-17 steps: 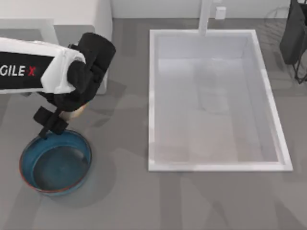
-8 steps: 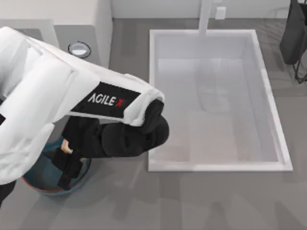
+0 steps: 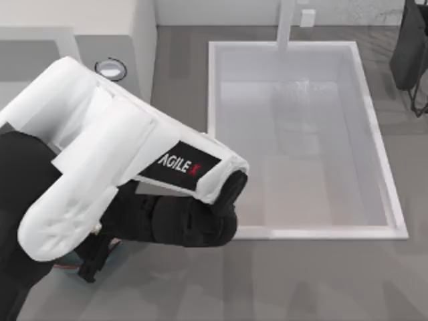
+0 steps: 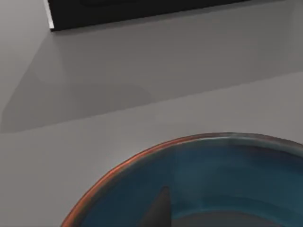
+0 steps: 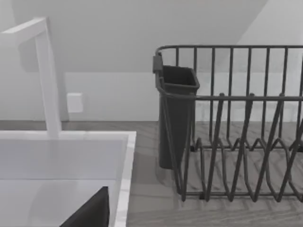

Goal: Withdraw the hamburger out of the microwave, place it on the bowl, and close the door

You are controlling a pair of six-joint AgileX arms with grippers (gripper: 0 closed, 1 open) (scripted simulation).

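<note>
My left arm (image 3: 114, 174) reaches across the left of the table in the top view and covers almost all of the bowl. Its black gripper (image 3: 90, 264) pokes out under the arm at the bowl's near edge. The left wrist view looks down into the teal-blue bowl (image 4: 227, 179) with its reddish-brown rim, from just above. The hamburger is hidden. The white microwave (image 3: 144, 40) stands at the back left, one silver-rimmed knob (image 3: 110, 68) showing on its grey panel. I cannot make out how the door stands.
A white sink basin (image 3: 301, 140) with a faucet (image 3: 287, 23) fills the middle and right of the table. A dark wire dish rack (image 5: 236, 123) with a cutlery cup (image 5: 176, 113) stands at the back right. Bare grey tabletop lies along the front edge.
My left arm has swung over the bowl and toward the front right, now hiding it. The hamburger, seen at the gripper above the bowl half a second ago, is now covered.
</note>
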